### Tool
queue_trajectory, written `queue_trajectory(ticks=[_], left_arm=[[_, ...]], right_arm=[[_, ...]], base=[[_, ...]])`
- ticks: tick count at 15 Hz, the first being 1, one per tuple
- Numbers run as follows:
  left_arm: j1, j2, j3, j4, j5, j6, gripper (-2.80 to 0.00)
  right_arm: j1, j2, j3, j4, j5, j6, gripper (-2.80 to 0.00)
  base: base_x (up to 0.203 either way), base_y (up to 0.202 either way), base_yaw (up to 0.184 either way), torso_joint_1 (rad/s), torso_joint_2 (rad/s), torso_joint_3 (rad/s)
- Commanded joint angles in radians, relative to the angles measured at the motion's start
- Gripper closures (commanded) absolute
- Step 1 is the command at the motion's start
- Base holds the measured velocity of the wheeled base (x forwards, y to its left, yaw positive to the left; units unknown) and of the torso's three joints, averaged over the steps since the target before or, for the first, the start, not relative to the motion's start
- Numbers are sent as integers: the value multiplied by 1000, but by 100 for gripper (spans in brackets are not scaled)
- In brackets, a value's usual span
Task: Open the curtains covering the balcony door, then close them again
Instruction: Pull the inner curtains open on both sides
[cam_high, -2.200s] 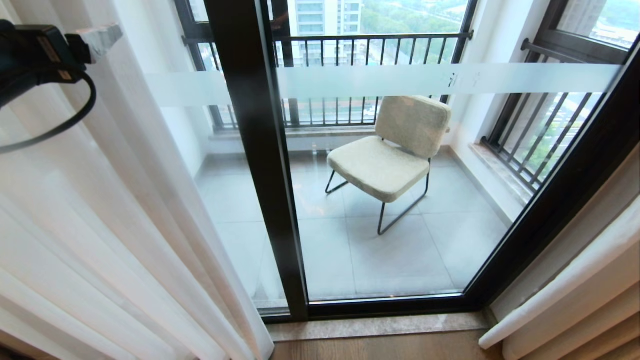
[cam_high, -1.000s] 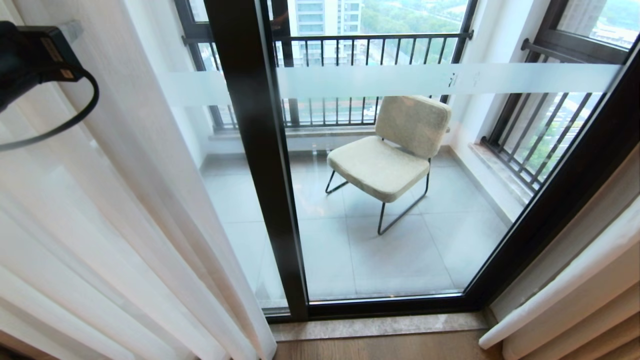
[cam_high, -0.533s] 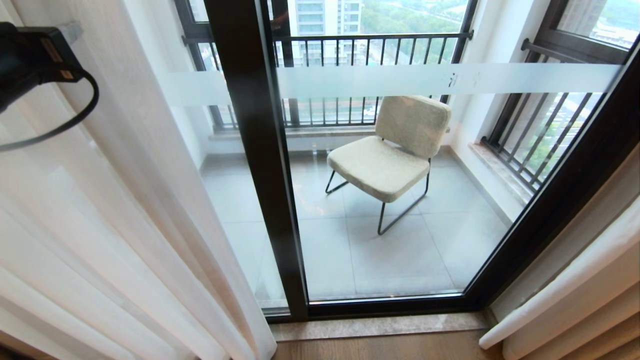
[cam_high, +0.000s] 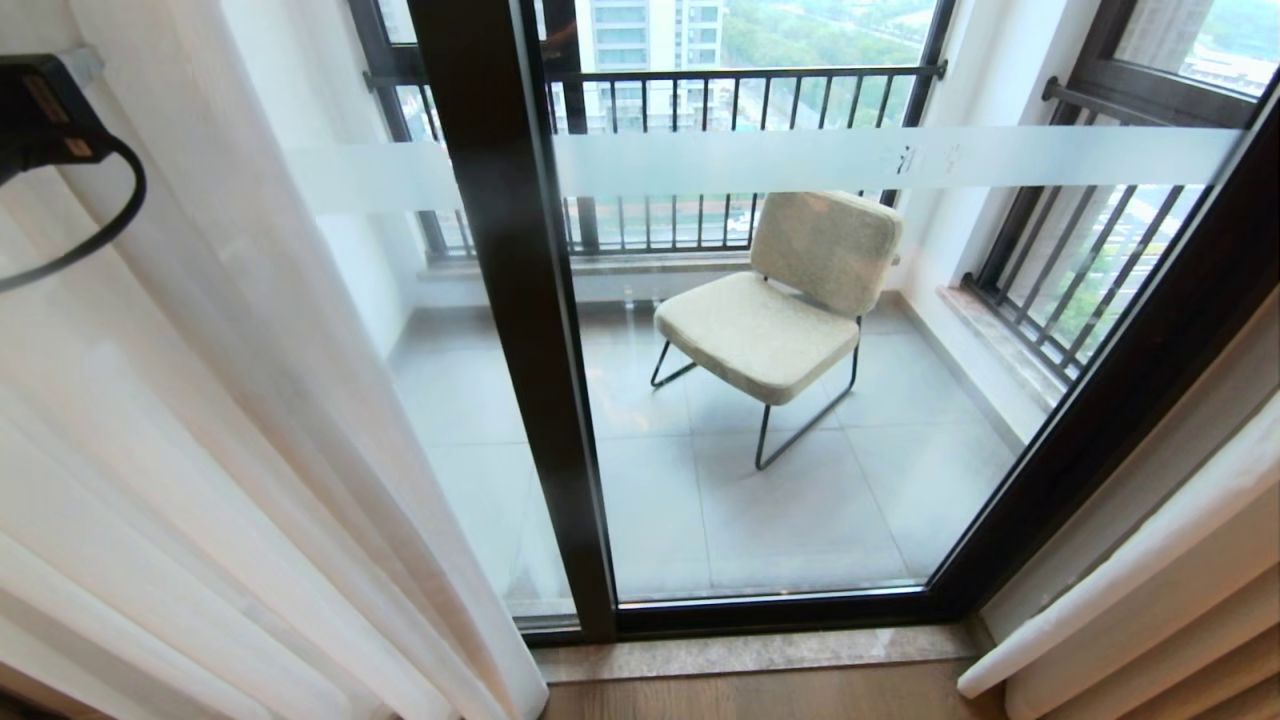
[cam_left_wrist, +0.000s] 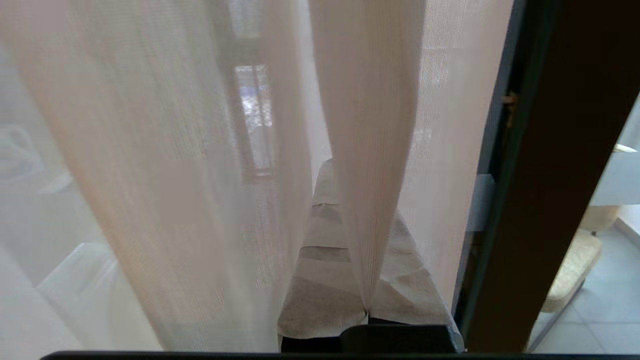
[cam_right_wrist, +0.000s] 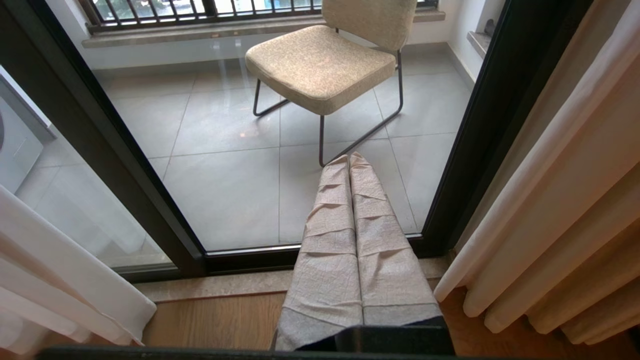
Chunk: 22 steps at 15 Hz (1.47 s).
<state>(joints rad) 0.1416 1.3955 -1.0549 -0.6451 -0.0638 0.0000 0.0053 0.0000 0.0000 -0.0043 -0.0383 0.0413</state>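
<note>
The sheer white curtain (cam_high: 200, 400) hangs bunched at the left of the balcony door (cam_high: 500, 300); the glass is bare from the centre post to the right. My left wrist (cam_high: 45, 115) is high at the far left, its fingers behind the sheer. In the left wrist view my left gripper (cam_left_wrist: 340, 172) is shut, with a fold of the sheer (cam_left_wrist: 367, 200) pinched between its taped fingers. The thick beige curtain (cam_high: 1150, 600) is gathered at the right. My right gripper (cam_right_wrist: 349, 159) is shut on nothing and points down at the door's bottom rail, between both curtains.
A beige chair (cam_high: 790, 310) on thin metal legs stands on the tiled balcony behind the glass, with a dark railing (cam_high: 740, 75) beyond. A frosted band (cam_high: 850, 160) crosses the panes. A stone sill (cam_high: 750, 650) and wood floor (cam_right_wrist: 210, 320) lie before the door.
My left wrist has moved left in the head view with the sheer in its grip, and the sheer's upper edge has followed, baring a little more glass. The right arm has not moved.
</note>
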Motion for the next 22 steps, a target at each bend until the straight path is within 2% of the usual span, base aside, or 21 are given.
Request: queue_trajectory(ticks=[1, 4, 10, 18, 22], left_arm=[[41, -4, 7, -4, -2, -2, 0], [61, -3, 7, -4, -19, -23, 0], [64, 0, 12, -2, -21, -23, 0], [66, -2, 19, -4, -21, -23, 0], [92, 0, 18, -4, -21, -23, 0]], right_arm=[[1, 2, 0, 1, 0, 0, 0], [1, 2, 0, 0, 0, 0, 0], [1, 2, 0, 0, 0, 0, 0], [1, 2, 0, 0, 0, 0, 0], [1, 2, 0, 0, 0, 0, 0]], base=[[0, 0, 0, 0, 0, 0], [0, 0, 0, 0, 0, 0], [0, 29, -4, 1, 0, 1], [0, 190, 1, 0, 4, 3], [0, 192, 0, 5, 1, 6]])
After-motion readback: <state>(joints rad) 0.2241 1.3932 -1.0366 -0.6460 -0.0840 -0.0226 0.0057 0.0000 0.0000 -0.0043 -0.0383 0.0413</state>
